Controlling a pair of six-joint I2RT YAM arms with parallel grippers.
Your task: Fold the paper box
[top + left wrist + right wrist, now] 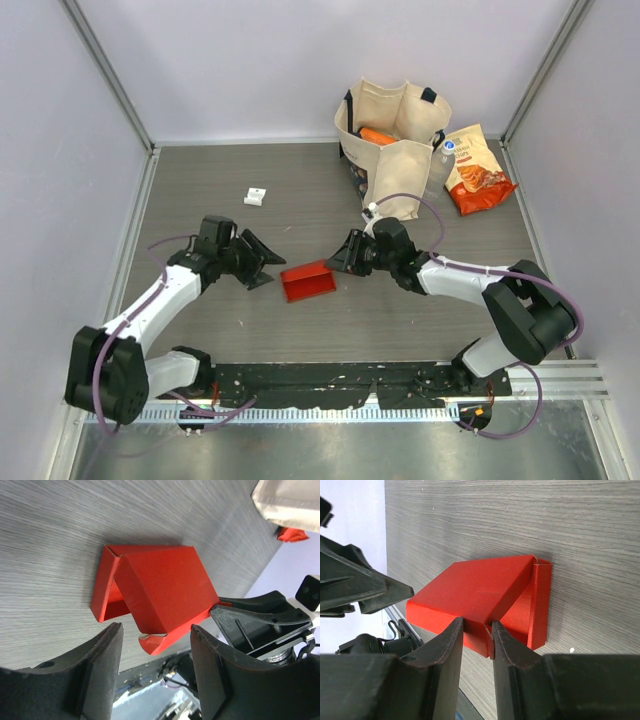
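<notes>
The red paper box lies mid-table, partly folded, its lid slanting up over the base. My right gripper reaches in from the right and is shut on the box's right end, the card pinched between both fingers. In the right wrist view the paper box fills the centre above the right gripper. My left gripper stands open just left of the box, touching nothing. In the left wrist view the paper box lies just beyond the left gripper, with a loose flap pointing between its fingertips.
A beige tote bag stands at the back with an orange item inside. An orange-red snack bag lies to its right, with a bottle between them. A small white piece sits at back left. The black rail runs along the near edge.
</notes>
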